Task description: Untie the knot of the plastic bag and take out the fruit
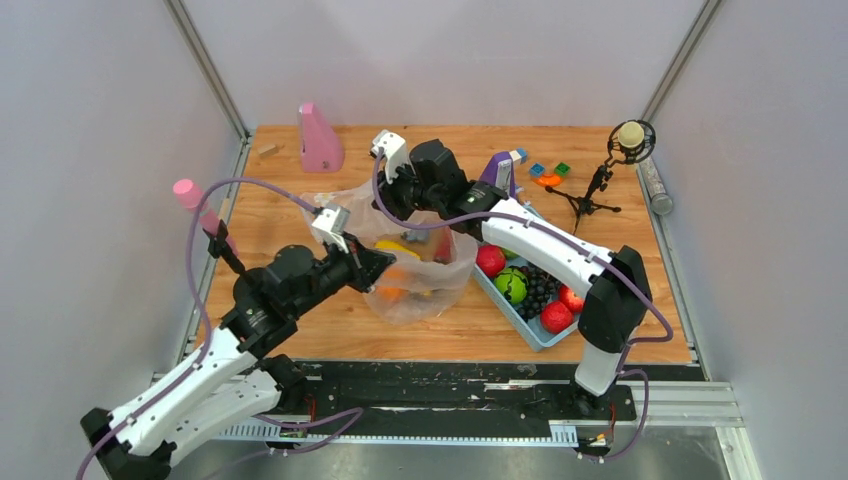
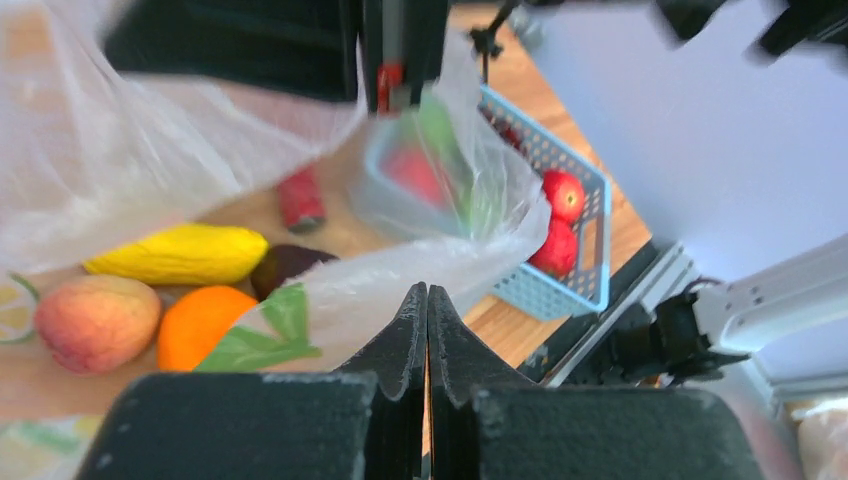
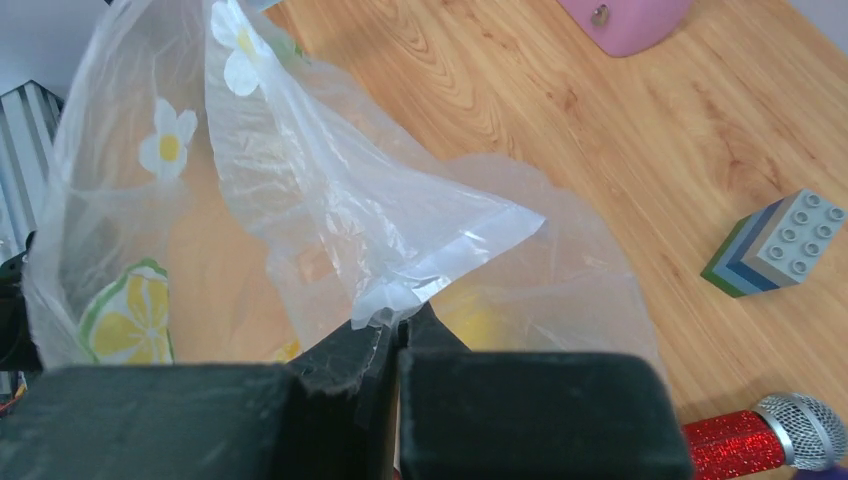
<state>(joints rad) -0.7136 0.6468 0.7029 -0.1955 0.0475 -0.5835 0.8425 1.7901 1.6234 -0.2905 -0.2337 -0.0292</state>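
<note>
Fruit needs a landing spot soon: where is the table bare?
Bare wood lies along the near edge before the plastic bag, and right of the blue basket. The far right corner is crowded with toy blocks and a tripod stand.

A wooden tabletop (image 1: 440,335) sat boxed in by plain pale grey walls (image 1: 90,150) on three sides, with slim metal posts (image 1: 205,65) at the two back corners. Along its near edge lay a black plate (image 1: 450,395) and a ribbed aluminium rail (image 1: 690,400), above a dull grey floor (image 1: 450,460). The light was soft and even.
</note>
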